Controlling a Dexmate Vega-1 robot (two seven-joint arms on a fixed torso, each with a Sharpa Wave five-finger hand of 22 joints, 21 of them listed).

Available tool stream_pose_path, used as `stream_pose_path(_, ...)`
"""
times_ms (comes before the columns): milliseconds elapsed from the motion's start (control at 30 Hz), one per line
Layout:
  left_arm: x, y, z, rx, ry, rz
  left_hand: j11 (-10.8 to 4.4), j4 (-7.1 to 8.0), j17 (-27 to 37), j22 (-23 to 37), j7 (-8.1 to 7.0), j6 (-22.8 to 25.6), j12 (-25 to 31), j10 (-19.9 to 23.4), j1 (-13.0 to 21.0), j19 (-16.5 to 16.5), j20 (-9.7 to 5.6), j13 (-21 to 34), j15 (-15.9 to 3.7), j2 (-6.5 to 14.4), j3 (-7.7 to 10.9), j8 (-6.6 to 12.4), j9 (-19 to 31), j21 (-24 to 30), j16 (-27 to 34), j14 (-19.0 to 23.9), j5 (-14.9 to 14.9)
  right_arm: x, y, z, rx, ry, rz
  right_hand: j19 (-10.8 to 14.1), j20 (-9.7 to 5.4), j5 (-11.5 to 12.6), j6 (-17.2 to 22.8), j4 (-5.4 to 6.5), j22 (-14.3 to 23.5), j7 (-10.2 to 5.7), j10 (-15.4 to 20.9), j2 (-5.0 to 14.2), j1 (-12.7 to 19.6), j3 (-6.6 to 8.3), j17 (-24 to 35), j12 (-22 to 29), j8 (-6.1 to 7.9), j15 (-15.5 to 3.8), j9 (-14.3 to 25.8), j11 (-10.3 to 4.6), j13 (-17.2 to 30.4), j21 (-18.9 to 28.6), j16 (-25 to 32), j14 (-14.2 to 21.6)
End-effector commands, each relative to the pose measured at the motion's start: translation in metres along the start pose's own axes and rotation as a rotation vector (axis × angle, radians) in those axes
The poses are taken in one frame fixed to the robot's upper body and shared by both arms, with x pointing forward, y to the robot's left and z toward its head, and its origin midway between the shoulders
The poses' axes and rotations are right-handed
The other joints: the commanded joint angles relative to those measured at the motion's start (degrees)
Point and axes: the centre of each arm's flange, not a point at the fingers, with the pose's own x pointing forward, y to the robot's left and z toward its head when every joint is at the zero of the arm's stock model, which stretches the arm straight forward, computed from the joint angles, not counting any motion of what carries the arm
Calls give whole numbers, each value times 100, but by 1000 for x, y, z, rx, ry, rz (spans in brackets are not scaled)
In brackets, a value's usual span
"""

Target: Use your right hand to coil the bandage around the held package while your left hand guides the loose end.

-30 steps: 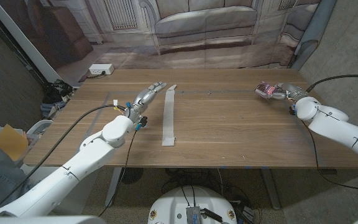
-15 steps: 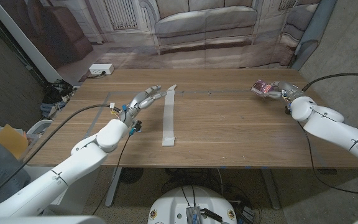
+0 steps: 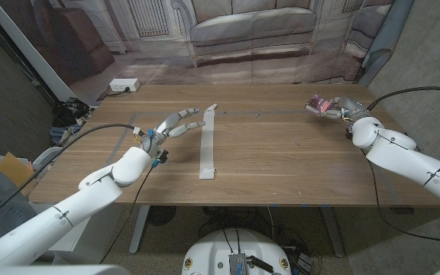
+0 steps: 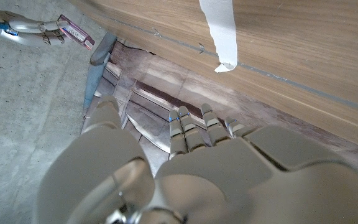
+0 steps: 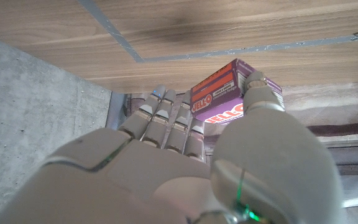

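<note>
A white bandage strip [image 3: 207, 142] lies stretched out on the wooden table [image 3: 281, 153], running from the far side toward the front edge; its far end [image 4: 222, 31] curls up slightly. My left hand [image 3: 173, 124] hovers just left of the strip with fingers spread and nothing in it. At the far right corner my right hand [image 3: 341, 108] grips a small purple and red Jell-O box [image 3: 321, 106], held above the table. In the right wrist view the box [image 5: 229, 99] sits between my fingers [image 5: 166, 121] and thumb. The left wrist view shows the right hand [image 4: 33, 31] with the box [image 4: 76, 31].
A grey tape line [image 3: 281, 114] runs across the far part of the table. A white power strip [image 3: 124, 85] lies at the table's far left. A sofa backdrop [image 3: 250, 30] stands behind. A person's sleeve and a brown item [image 3: 10, 172] show at the left.
My left hand has drawn back a little toward the left and closed its fingers a little. My right hand has carried the box slightly left and farther from me.
</note>
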Motion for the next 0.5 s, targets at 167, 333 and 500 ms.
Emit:
stream_pose_path(167,-7,-7,7,215,-134,17,-160,-91,1,-1,-197,572,69,545,322,336,-28,36,-464,-31,40,107,24,76,76,435,38,-2,-5,6,-8,6,1,31,-248,44,416,49,27,-359,542,336,281,84,30,26,32,-393,37,-487,21,-21,-14,53)
stream_pose_path(333,-13,-3,7,292,-116,-54,-190,-109,-2,-2,-217,609,49,579,396,356,-1,36,-488,-36,56,97,23,68,57,454,46,-6,-4,8,-1,8,8,31,-244,44,399,54,27,-359,555,327,279,78,32,23,16,-392,33,-478,18,-25,-20,56)
stream_pose_path(500,-19,2,9,382,-128,-116,-231,-138,-5,-3,-254,581,13,576,502,355,62,36,-494,-42,81,59,24,52,27,443,55,-6,-2,15,-18,2,8,34,-244,45,401,52,27,-357,553,322,286,77,33,15,8,-376,29,-473,15,-27,-23,62)
